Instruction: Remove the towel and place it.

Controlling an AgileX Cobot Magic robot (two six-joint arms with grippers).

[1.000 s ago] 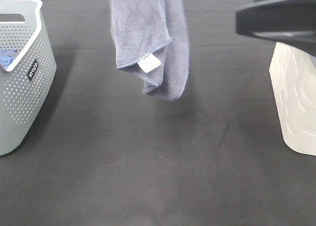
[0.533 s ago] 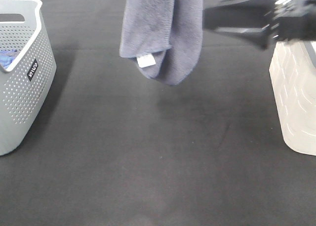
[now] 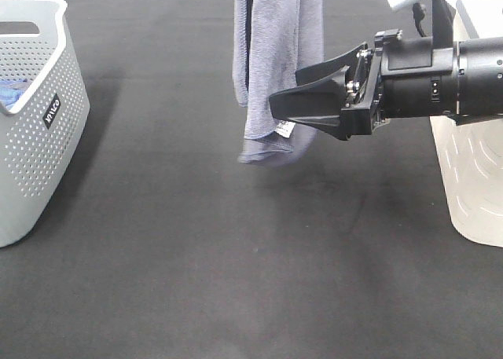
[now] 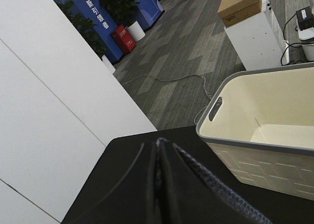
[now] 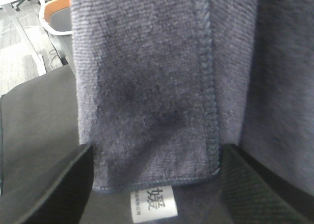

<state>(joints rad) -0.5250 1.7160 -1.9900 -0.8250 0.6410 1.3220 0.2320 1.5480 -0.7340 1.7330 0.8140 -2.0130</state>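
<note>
Right pincer spread wide, one finger on each side of the hanging towel.
Its fingers flanked the lower hem and white tag; my left pincer pinched the towel's top edge, above the black table.

The greyish-lavender microfibre towel looks soft and fuzzy, with a corded stitched hem and 1 smooth white fabric tag. The black right gripper is matt, finely textured plastic. The grey perforated plastic basket and cream ribbed plastic basket look smooth. The black tabletop is matt
</note>
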